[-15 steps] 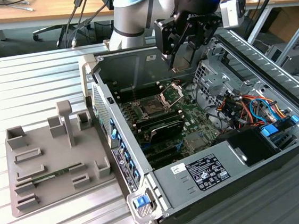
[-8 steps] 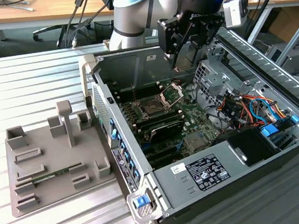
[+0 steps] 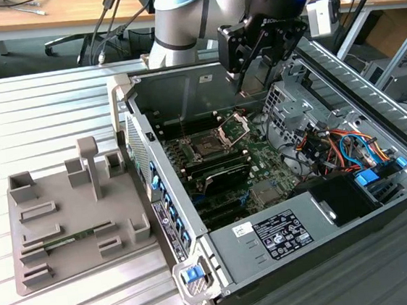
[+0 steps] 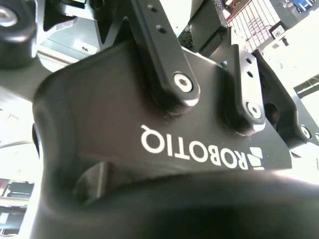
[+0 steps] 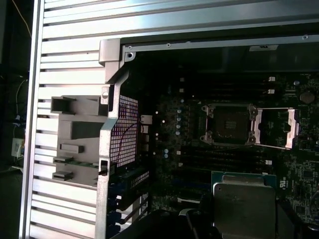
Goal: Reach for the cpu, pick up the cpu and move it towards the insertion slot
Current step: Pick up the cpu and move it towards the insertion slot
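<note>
The cpu (image 5: 244, 204), a square silver-faced chip with a thin rim, hangs close to the camera in the first wrist view, with dark finger parts around its lower edge. My gripper (image 3: 244, 84) is shut on it and points down above the back of the open computer case. The gripper's black body (image 4: 189, 149) is seen up close in the second wrist view. The insertion slot (image 3: 206, 146) (image 5: 229, 124) is a dark square socket on the motherboard. Its shiny metal frame (image 3: 234, 127) (image 5: 276, 128) is swung open beside it. The chip is held above the board, apart from the socket.
A grey tray (image 3: 71, 210) (image 5: 79, 134) with raised holders lies on the ribbed metal table at the exterior view's left, and a green memory stick (image 3: 67, 240) lies in it. Case walls (image 3: 131, 123), a drive cage (image 3: 285, 100) and coloured cables (image 3: 341, 145) surround the board.
</note>
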